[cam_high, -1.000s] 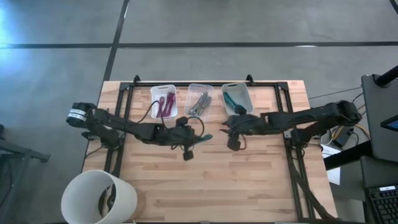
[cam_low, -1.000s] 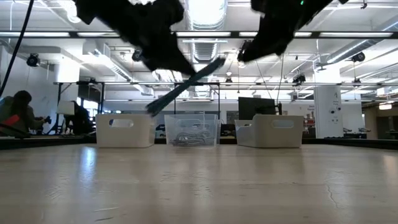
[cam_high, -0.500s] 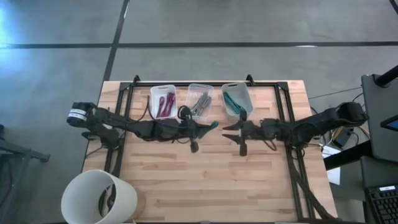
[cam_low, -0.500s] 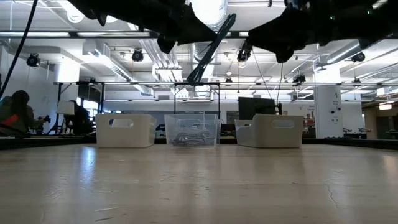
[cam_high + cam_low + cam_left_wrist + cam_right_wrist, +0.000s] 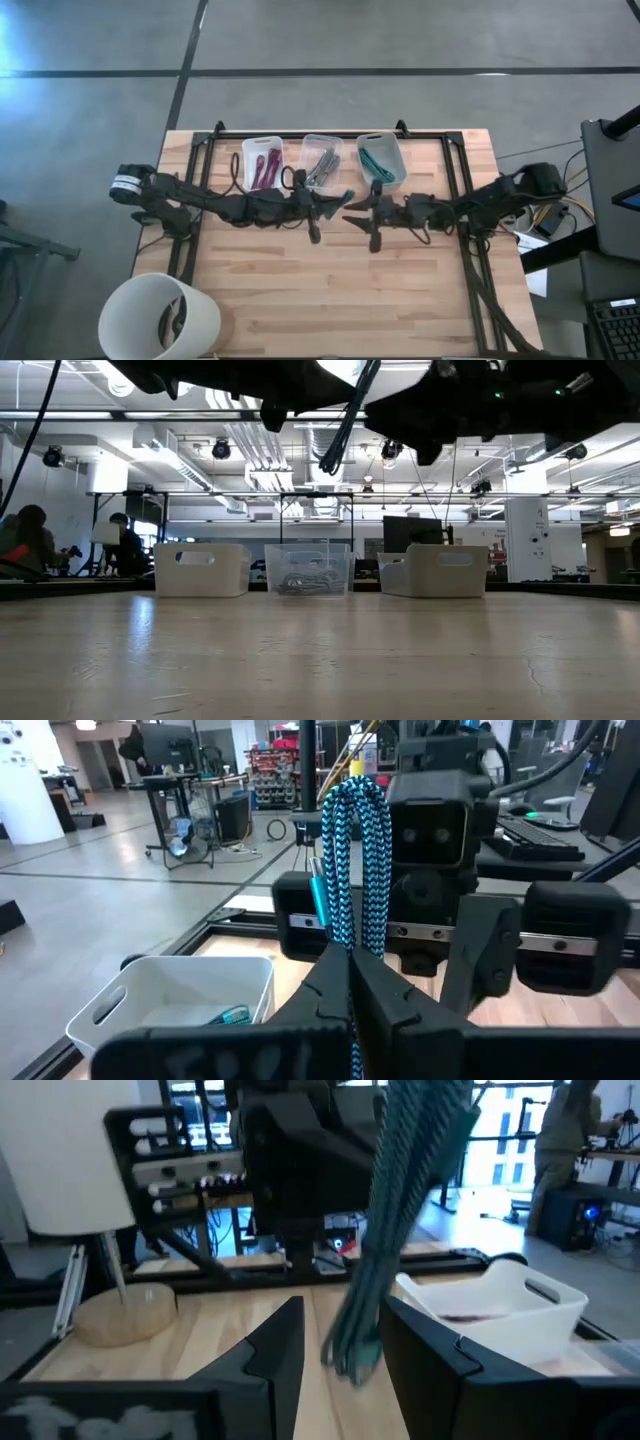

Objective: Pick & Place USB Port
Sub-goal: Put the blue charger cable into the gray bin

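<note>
A teal braided USB cable, folded into a bundle, is held up over the middle of the table by my left gripper, which is shut on it. In the high view the cable shows as a short teal strip at the left gripper. My right gripper is open and faces the left one. Its fingers stand just short of the cable without touching it. In the low view the cable slants steeply, high above the tabletop. My left gripper pinches the folded cable bundle between its two fingers at the lower part, several strands together. The fingers come level from the table's left side. The bundle is lifted clear of the table; its looped end sticks out beyond the fingertips, tilted upward.
Three bins stand in a row at the far edge: a white one with maroon cables, a clear one with grey cables, and a white one with teal cables. A lamp with a white shade stands at the near left corner. A black frame borders the table.
My left gripper has moved toward the table's right and risen, carrying the cable, which now stands steeper than before. My right gripper has moved toward the table's left, coming toward the cable, its open fingers still short of it.
</note>
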`<state>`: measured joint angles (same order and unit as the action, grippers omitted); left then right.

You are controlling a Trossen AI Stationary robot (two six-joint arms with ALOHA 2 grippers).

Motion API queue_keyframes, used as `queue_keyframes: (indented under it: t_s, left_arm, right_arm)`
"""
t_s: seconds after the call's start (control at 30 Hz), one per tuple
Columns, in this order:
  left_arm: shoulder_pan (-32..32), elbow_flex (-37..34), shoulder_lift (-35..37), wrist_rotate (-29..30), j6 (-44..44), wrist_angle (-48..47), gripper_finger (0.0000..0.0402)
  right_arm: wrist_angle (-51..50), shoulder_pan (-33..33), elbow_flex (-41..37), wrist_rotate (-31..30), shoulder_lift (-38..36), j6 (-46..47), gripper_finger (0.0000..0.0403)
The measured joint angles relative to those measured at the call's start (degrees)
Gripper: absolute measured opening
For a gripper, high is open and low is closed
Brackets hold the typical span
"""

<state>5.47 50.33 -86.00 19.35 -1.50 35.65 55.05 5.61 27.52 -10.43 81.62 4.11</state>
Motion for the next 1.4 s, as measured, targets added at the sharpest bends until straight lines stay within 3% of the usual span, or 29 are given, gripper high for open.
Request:
queue_keyframes:
  t_s: [0.3, 0.63, 1.1, 1.4]
  left_arm:
    - [0.26, 0.00, -0.02, -0.30, -0.28, -0.28, 0.0000]
    - [0.31, 0.00, -0.02, -0.28, -1.81, -0.67, 0.0000]
    - [0.29, -0.02, -0.04, -0.17, -1.77, -1.36, 0.0000]
    - [0.31, -0.02, -0.04, -0.20, -1.57, -2.04, 0.0000]
  right_arm:
    - [-2.46, -0.04, 6.31, -7.59, 5.34, -0.08, 0.0130]
    - [-2.75, 0.00, 6.69, -7.68, 5.21, -0.23, 0.0125]
    - [-4.76, 0.00, 6.76, -7.75, 5.10, -1.30, 0.0041]
    - [-5.46, 0.00, 6.74, -7.77, 5.10, -5.49, 0.0036]
